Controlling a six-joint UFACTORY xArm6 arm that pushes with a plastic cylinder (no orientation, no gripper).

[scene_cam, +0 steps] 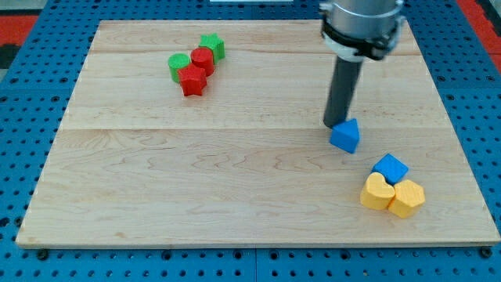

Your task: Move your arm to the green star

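The green star [212, 46] lies near the view's top, left of centre, on the wooden board [196, 180]. It touches a red cylinder [203, 59]; a red star [192, 80] and a green round block [179, 65] sit just below and left of it. My tip [333, 124] is far to the right of this cluster, touching the upper left side of a blue triangular block [345, 135].
A blue cube [390, 168], a yellow heart [377, 192] and a yellow hexagonal block [407, 197] cluster at the view's lower right. The board rests on a blue perforated table [23, 157].
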